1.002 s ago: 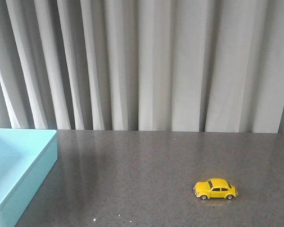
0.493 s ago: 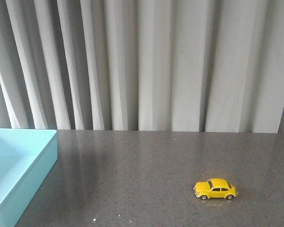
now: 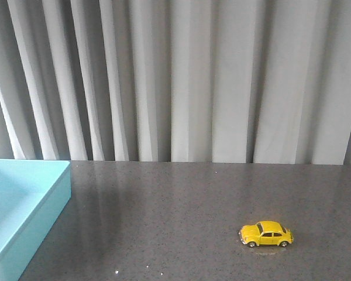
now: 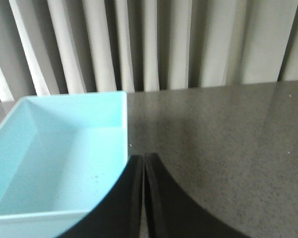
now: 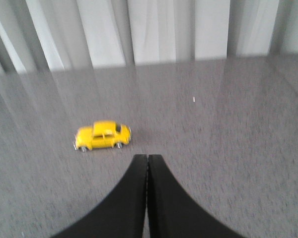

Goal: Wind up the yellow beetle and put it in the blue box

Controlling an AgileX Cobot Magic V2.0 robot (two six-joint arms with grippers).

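Resting on its wheels on the dark speckled tabletop [image 3: 181, 216], the yellow beetle [image 3: 267, 234] sits right of centre, well apart from the blue box [image 3: 29, 211] at the left edge. Pale pleated curtains [image 3: 181, 76] hang behind. Both the left pincer [image 4: 143, 163] and right pincer [image 5: 147, 163] have fingers pressed together, holding nothing.
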